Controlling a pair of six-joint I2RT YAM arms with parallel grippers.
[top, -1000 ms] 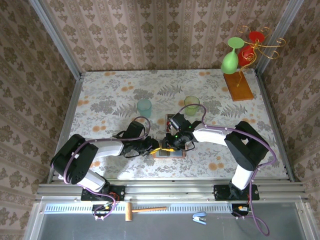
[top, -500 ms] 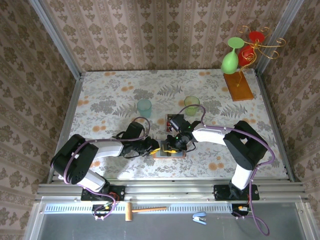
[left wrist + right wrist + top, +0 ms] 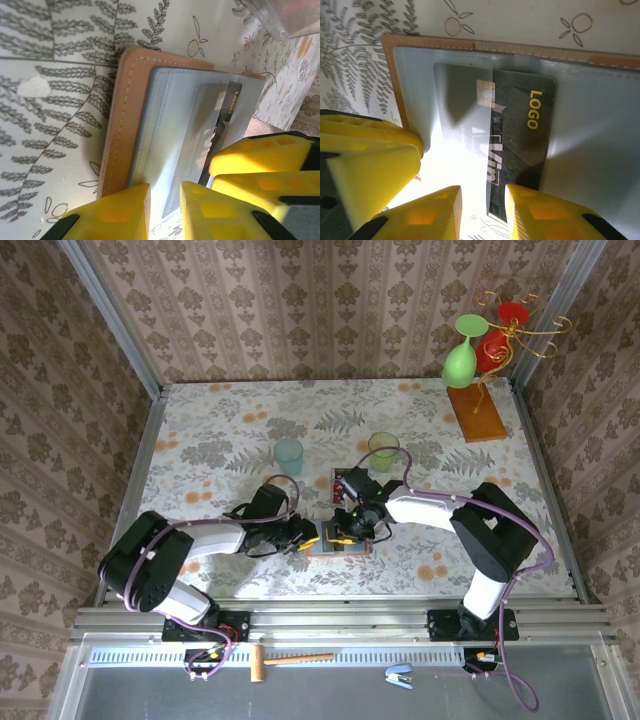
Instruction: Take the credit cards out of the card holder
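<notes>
From above, you see the card holder (image 3: pixel 358 547) lying open on the flowered counter (image 3: pixel 200 430), near the front edge between the two arms; your left end effector (image 3: pixel 311 538) is down at its left end and your right end effector (image 3: pixel 342 536) is down on its middle, their yellow tips just beside each other; a small reddish card (image 3: pixel 338 479) lies flat just beyond the card holder, beside the right wrist; a teal cup (image 3: pixel 288 451) and a green cup (image 3: pixel 383 447) stand further back, and a glass stand (image 3: pixel 476 412) is well apart in the far right corner;

in your left wrist view, the card holder's tan leather edge and grey-blue inner pocket run up from the left fingers; those fingers stand a narrow gap apart, tips at the card holder's near edge, with nothing clamped between them; a dark card (image 3: pixel 227 107) with yellow "LOGO" lettering sits in the pocket, partly under a clear window, and the right end effector's yellow fingers are just beside it;

in your right wrist view, the dark card shows its chip and lettering and reaches down to the right fingers; these are parted by a modest gap, one tip overlapping the card's corner, and they grip nothing you can see; the left end effector's yellow finger sits at the card holder's tan edge
</notes>
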